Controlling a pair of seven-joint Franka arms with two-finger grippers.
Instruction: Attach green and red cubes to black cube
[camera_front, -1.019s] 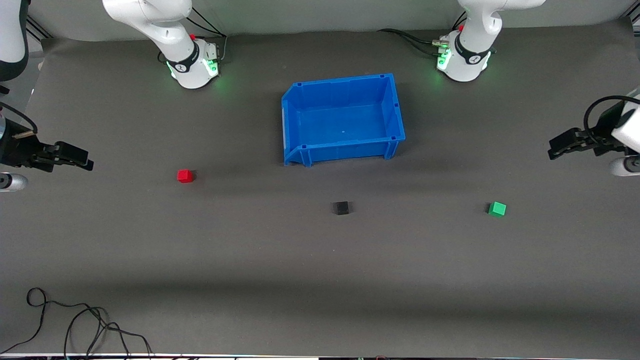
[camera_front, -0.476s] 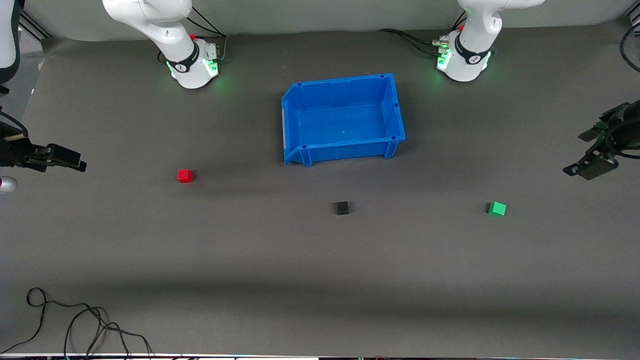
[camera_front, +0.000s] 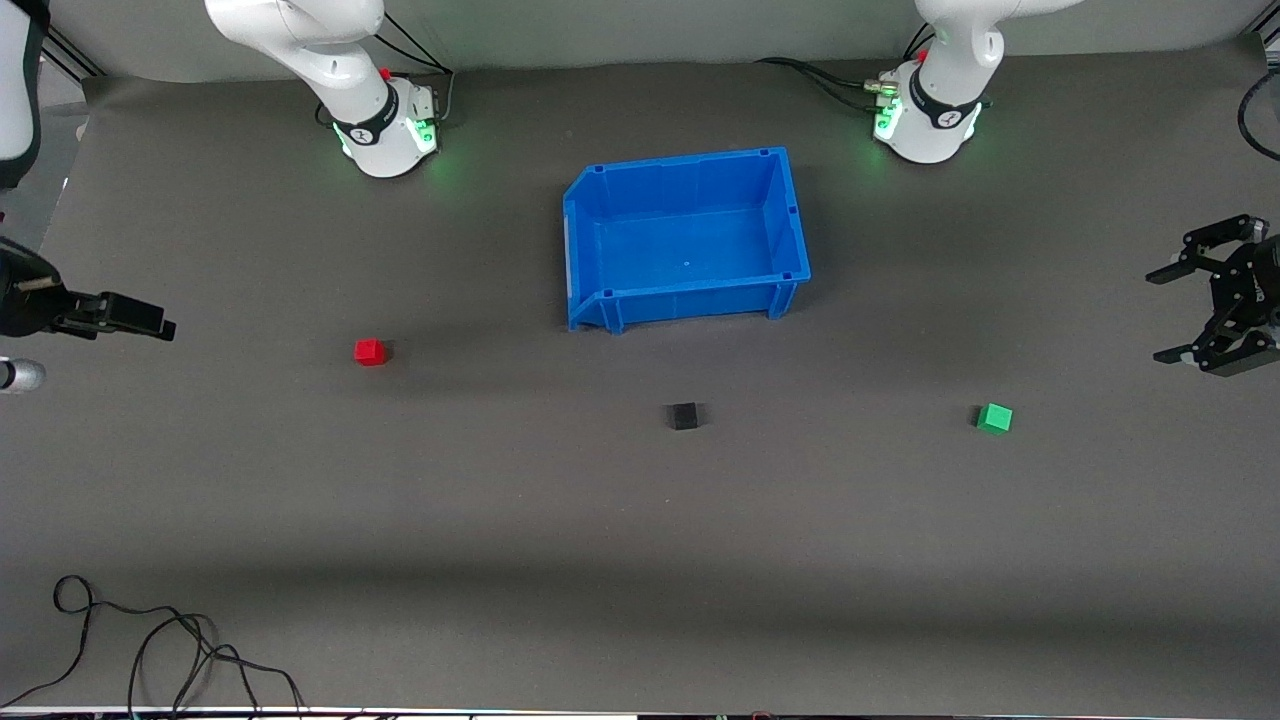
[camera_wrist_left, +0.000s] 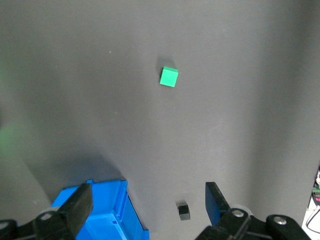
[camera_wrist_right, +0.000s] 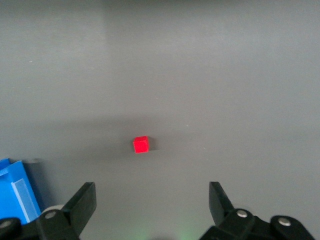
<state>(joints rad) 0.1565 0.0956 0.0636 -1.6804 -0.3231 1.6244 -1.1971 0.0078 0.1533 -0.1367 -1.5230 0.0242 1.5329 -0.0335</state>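
Black cube (camera_front: 683, 416) mid-tabletop, untouched | red cube (camera_front: 369, 351), green cube (camera_front: 994, 418) unpicked | left gripper (camera_front: 1195, 312), right gripper (camera_front: 150, 325) at tabletop ends, jaws released | next: descent needed

No text, label, brand, number or sign can be read anywhere here.

a dark grey mat (camera_front: 640, 560) covered the table; near its front corner at the right arm's end lay a loose black cable (camera_front: 150, 640).
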